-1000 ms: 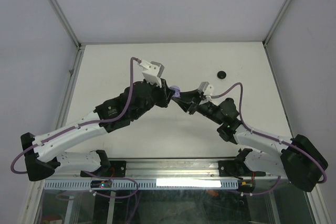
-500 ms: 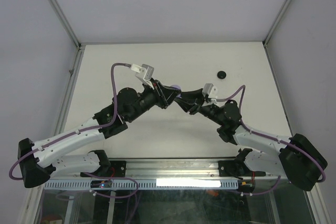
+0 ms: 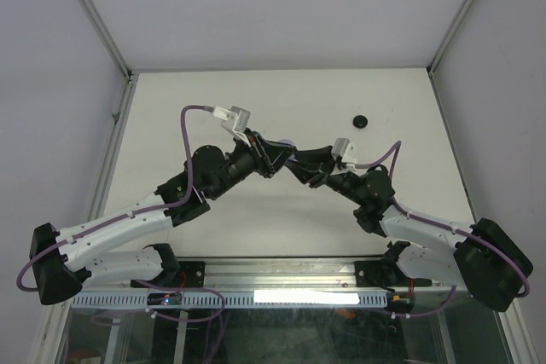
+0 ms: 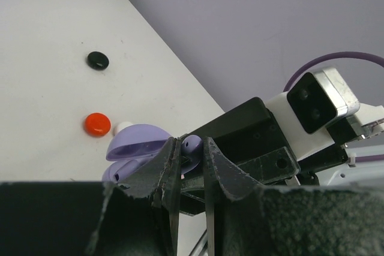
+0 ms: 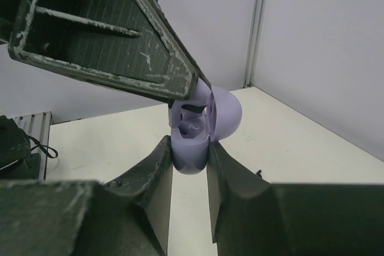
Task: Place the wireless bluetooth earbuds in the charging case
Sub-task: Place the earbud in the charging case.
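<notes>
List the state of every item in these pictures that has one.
lilac case: lid open, gripped by right pincer
lilac earbud: pinched by left pincer at the case
black puck: flat on table
red puck: flat on table
white piece: loose beside red puck

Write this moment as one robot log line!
left gripper: shut on lilac earbud | right gripper: shut on open lilac case | earbud: at case opening

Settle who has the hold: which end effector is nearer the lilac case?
Right. The right end effector is shut on the case at its base; the left end effector sits at its open mouth, pinching an earbud.
</notes>
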